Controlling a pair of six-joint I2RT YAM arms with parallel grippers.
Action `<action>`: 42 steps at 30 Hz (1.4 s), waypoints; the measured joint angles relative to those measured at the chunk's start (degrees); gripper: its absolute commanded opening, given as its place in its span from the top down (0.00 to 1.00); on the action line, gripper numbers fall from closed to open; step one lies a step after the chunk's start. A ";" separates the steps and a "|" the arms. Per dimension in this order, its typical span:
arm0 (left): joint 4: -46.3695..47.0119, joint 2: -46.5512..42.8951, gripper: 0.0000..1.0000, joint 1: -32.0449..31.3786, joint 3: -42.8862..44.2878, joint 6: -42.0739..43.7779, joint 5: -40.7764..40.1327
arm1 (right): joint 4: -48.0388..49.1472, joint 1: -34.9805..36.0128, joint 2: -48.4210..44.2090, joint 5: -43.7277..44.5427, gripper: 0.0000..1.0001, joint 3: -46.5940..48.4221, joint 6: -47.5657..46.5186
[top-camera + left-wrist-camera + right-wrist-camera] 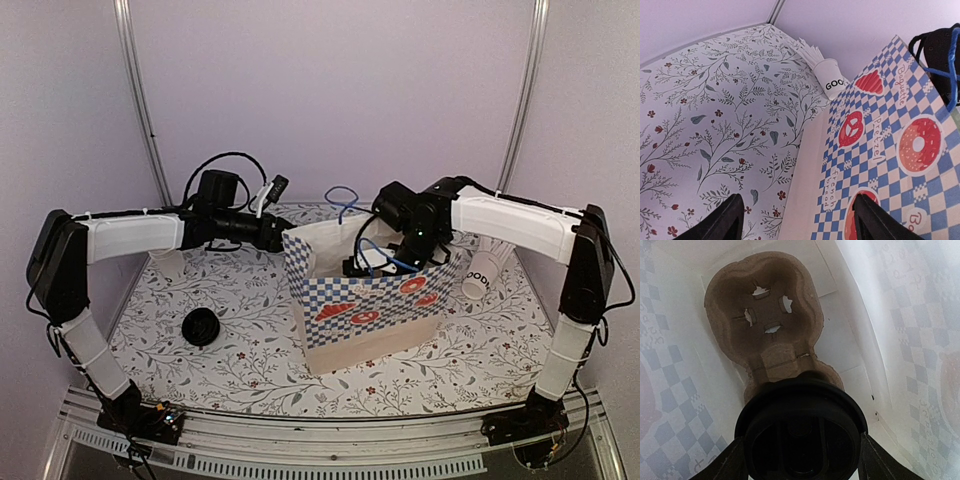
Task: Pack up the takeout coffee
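Note:
The takeout coffee (pixel 800 432) shows only its round black lid in the right wrist view, and it is hidden in the top view. My right gripper (pixel 800 462) is shut on it, one finger against each side of the lid. That gripper (pixel 385 262) reaches down into the open top of the blue-checkered paper bag (pixel 370 320). Below the cup, on the bag's floor, lies a brown cardboard cup carrier (pixel 765 315). My left gripper (pixel 278 238) hangs open at the bag's upper left corner. In the left wrist view the left gripper (pixel 797 220) straddles the bag's side edge (pixel 890 150) without clamping it.
A loose black lid (pixel 200 327) lies on the floral tablecloth left of the bag. A white cup with black lettering and white sticks (pixel 480 273) lies on its side right of the bag, also seen as the lettered cup (pixel 832 76). A plain white cup (pixel 168 262) sits under the left arm.

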 measured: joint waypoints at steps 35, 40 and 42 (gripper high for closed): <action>-3.91 -3.43 0.22 0.02 1.44 0.87 -1.57 | -14.34 -0.28 4.00 -8.87 0.07 21.24 0.50; -5.09 -3.87 0.22 0.02 1.66 1.07 -2.32 | -14.56 -0.28 2.38 -8.85 0.07 21.51 0.42; -5.44 -3.87 0.22 0.02 1.66 1.07 -2.71 | -14.32 -0.28 2.36 -8.83 0.07 21.51 0.44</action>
